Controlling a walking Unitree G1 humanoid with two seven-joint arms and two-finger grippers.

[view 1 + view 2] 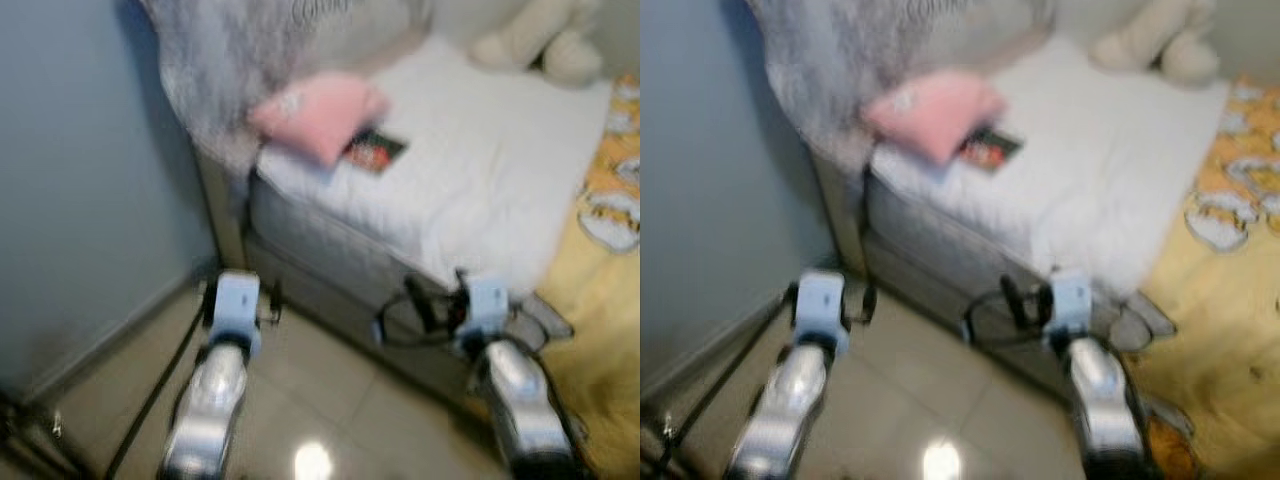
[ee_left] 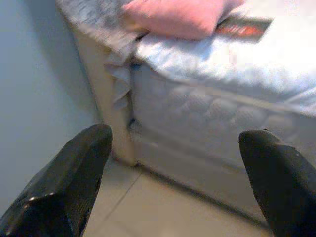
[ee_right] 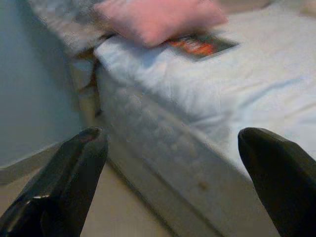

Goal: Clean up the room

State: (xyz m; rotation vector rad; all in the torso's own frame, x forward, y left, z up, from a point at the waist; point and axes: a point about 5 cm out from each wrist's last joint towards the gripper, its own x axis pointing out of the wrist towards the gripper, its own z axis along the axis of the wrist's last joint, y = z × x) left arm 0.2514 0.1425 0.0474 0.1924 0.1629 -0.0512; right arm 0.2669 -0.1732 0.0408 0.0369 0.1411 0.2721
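A pink pillow (image 1: pixel 318 112) lies on the white bed (image 1: pixel 480 180) near its head end. A dark book with a red cover picture (image 1: pixel 375 152) is partly tucked under the pillow. Both arms reach forward over the floor, short of the bed's side. In the left wrist view my left gripper (image 2: pixel 175 143) is open, its black fingers (image 2: pixel 74 173) spread wide and holding nothing. My right gripper (image 3: pixel 170 143) is open too, facing the mattress side below the book (image 3: pixel 200 45). The head views are blurred.
A grey fuzzy blanket (image 1: pixel 230 60) hangs over the head of the bed. A cream plush toy (image 1: pixel 540 40) sits at the far side. A yellow patterned cover (image 1: pixel 600 260) drapes down on the right. A grey-blue wall (image 1: pixel 90 170) stands on the left, with glossy floor tiles (image 1: pixel 320 410) below.
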